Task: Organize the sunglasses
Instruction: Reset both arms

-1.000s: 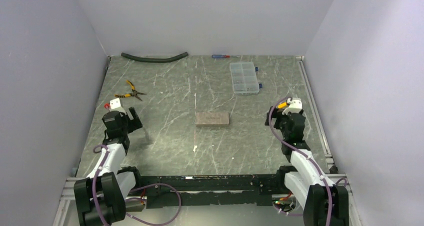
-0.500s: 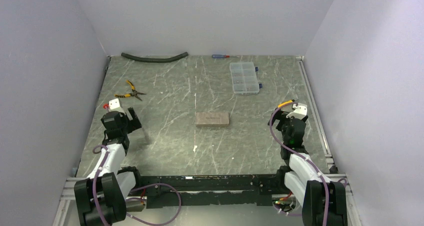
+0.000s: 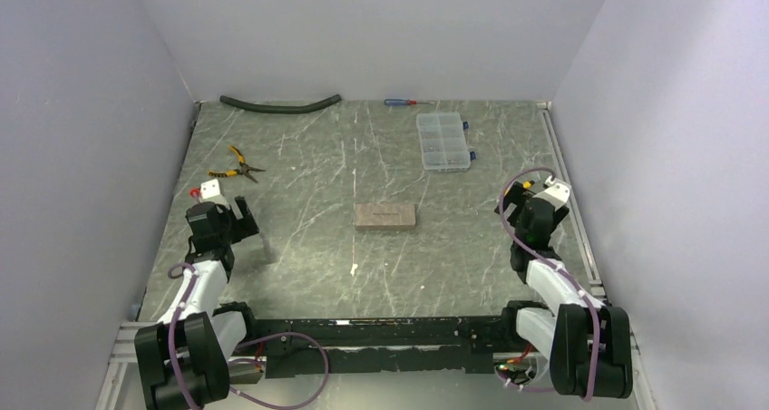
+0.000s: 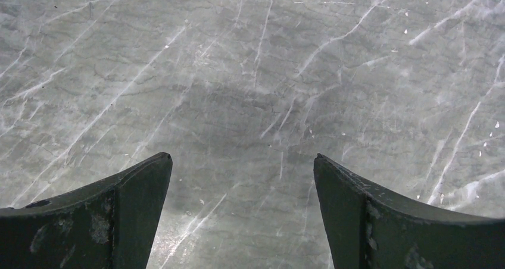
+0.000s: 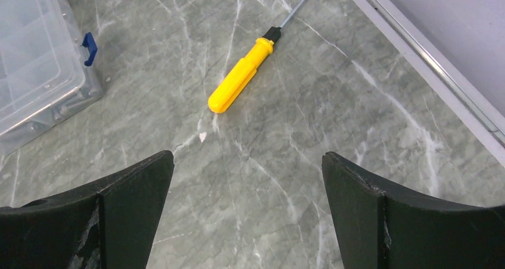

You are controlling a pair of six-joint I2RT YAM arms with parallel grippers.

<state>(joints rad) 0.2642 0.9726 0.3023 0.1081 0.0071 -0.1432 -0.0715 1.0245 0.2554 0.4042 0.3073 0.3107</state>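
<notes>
Two arms stand at the ends of a black rail [image 3: 390, 324], with white lower links and black joints. A purple cable [image 3: 170, 337] loops up the left arm [image 3: 204, 287], another up the right arm [image 3: 553, 287] (arching over its wrist). Each wrist carries a white block. The left hand [image 4: 242, 162] and right hand [image 5: 247, 159] have broad, dark, scuffed fingers.

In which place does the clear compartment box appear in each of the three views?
Top external: clear compartment box, far, right of centre.
Left wrist: not in it.
Right wrist: upper left corner, cut by the edge.
Shared landmark: its blue side latches.
</notes>
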